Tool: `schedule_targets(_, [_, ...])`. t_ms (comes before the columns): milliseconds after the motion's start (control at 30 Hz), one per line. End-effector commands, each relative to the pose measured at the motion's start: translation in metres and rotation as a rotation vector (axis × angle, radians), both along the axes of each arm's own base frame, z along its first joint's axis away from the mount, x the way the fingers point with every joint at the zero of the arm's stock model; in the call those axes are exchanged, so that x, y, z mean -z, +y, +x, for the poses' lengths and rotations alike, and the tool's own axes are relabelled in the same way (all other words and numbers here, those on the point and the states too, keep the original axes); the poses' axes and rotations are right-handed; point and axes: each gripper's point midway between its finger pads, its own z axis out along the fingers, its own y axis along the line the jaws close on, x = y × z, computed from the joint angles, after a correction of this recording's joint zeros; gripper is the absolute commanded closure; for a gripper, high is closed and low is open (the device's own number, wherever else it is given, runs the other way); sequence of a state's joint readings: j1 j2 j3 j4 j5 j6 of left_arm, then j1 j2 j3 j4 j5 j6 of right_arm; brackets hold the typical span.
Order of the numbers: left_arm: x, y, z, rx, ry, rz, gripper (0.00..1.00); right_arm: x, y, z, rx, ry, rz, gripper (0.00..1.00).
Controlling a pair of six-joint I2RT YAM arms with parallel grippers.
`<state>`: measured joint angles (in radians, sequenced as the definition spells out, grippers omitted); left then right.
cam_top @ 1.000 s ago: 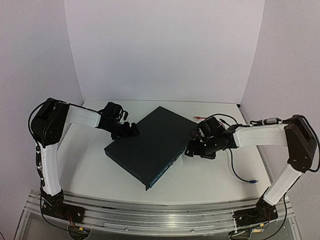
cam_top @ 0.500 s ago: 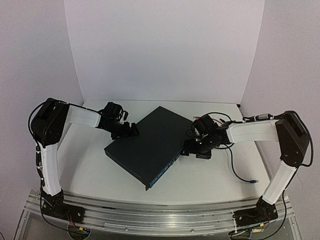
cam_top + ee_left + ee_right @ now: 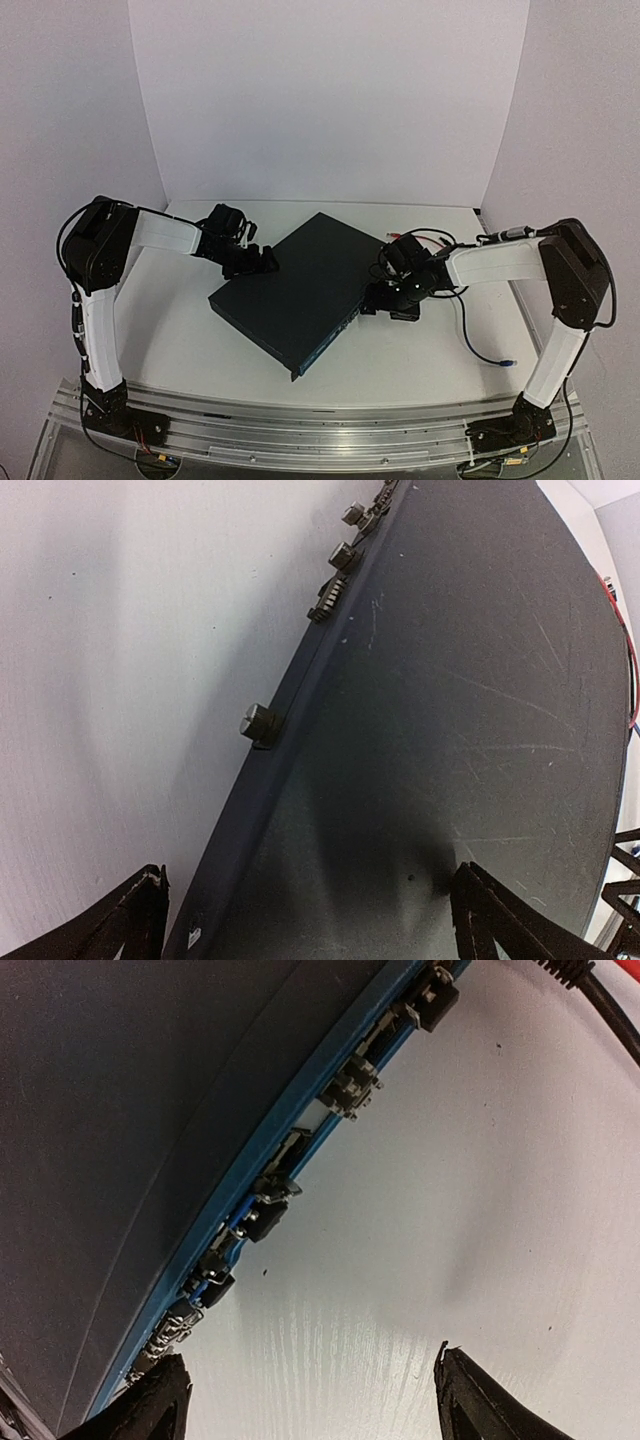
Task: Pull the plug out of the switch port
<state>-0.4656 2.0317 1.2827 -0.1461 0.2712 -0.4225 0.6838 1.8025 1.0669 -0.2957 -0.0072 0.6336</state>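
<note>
The switch (image 3: 300, 292) lies askew at the table's middle, a flat dark box. Its thin blue port face (image 3: 300, 1130) runs slantwise through the right wrist view. Several small black plug-like pieces stick out of its sockets, the nearest one (image 3: 262, 1218) just ahead of my left finger; I cannot tell which one carries a cable. My right gripper (image 3: 374, 299) (image 3: 312, 1355) is open beside this face, with only white table between its fingers. My left gripper (image 3: 262, 262) (image 3: 310, 930) is open astride the switch's far-left edge (image 3: 270, 780), one finger over the lid and one over the table.
A thin black cable with a blue tip (image 3: 510, 364) trails over the table right of the switch. A red wire (image 3: 397, 233) lies behind the right gripper. A thick black cable (image 3: 605, 1005) crosses the right wrist view's upper corner. White walls close off the back and sides.
My right gripper has slid left, closer to the switch's port face, staying open. The left arm and the switch have not moved.
</note>
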Motion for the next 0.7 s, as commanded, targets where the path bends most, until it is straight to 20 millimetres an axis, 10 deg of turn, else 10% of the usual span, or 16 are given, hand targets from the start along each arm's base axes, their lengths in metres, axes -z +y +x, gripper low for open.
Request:
schedule_targets(0, [-0.002,-0.011,0.001,0.033,-0.007,-0.026,0.02,-0.013,0.013,0.018,0.018,-0.051,0.045,0.19])
schedule_targets(667, [0.005,-0.01,0.0,0.039,0.003,-0.008,0.02,-0.009,0.004,0.016,0.031,-0.066,0.024,0.22])
